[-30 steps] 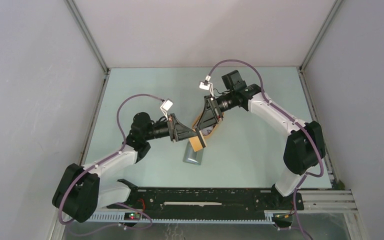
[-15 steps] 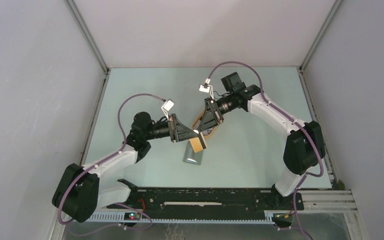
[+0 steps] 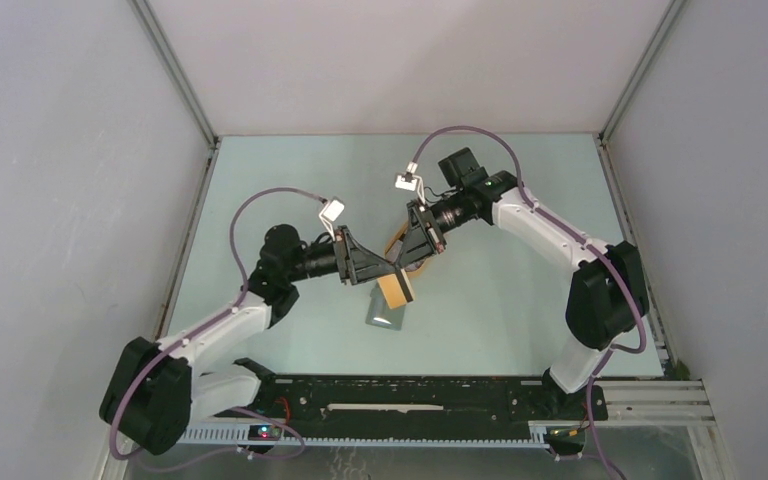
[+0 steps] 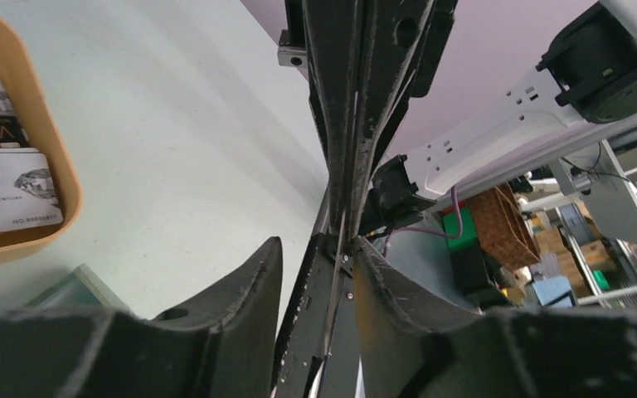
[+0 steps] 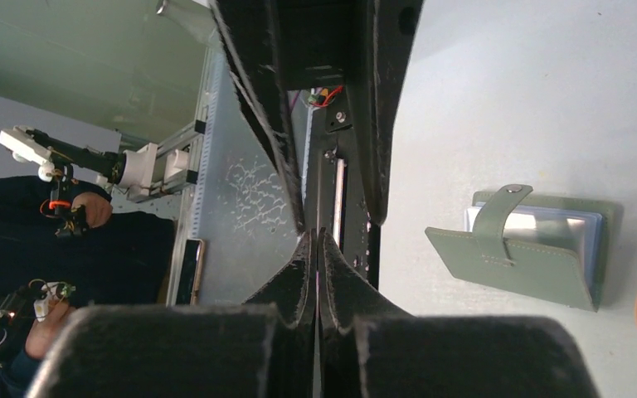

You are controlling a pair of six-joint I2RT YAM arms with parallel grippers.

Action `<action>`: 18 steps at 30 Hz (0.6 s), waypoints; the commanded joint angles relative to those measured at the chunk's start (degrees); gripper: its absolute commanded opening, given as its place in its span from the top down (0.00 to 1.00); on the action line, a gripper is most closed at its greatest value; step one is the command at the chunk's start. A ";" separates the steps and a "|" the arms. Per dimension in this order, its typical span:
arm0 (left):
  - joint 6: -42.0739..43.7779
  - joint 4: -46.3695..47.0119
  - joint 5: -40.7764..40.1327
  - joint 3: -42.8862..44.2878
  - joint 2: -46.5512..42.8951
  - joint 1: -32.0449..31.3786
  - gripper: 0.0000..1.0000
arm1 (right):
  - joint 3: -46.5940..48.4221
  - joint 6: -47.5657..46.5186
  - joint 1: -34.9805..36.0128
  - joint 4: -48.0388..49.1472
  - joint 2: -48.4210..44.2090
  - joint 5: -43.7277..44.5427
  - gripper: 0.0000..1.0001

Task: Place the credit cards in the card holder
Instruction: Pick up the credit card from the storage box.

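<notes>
- While both claws meet tip to tip just above the card holder (image 3: 384, 312), which lies flat on the worktop (image 3: 520, 300) with pale card edges showing inside it, the step in hand looks like a pass of one card from arm to arm.
- Just beyond the card holder, the left claw (image 4: 317, 249) stands released. Its fingers sit apart on either side of a thin edge and touch neither face.
- Over the card holder's far edge hangs the tan card (image 3: 396, 289), clear of the worktop.
- Just beyond the card holder and slightly right, the right claw (image 5: 315, 240) is clenched on that thin edge. Both wrist views show it edge-on only, so I take it, without certainty, to be the tan card.
- Beyond the card holder, the orange tray (image 4: 46, 124) holds more of the credit cards (image 4: 8, 195), lying flat and overlapping.
- Handling, as a judgement:
  - The card is light, stiff and slick, so it will likely pivot or slip in a narrow pinch.
  - The best hold is across one short end, which leaves most of the length free to slide into the pocket.
  - The card holder looks soft and light, and it may skid or fold when the card is pushed in, so the free claw could pin it.
</notes>
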 commanded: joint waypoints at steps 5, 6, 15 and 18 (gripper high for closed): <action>8.03 -19.97 -15.17 -4.84 -14.41 0.09 0.50 | -5.47 -7.54 -0.95 -2.03 -7.39 4.55 1.00; 8.53 -22.55 -18.32 -5.48 -15.92 0.09 0.49 | -6.34 -8.07 -1.20 -1.93 -8.09 5.16 1.00; 5.91 -33.15 -37.11 -7.98 -18.03 0.18 0.85 | -9.48 -7.29 -4.64 0.30 -10.86 5.70 1.00; 5.29 -31.01 -34.63 -8.06 -13.95 -0.50 0.96 | -10.20 -6.51 -5.65 1.15 -11.30 5.41 1.00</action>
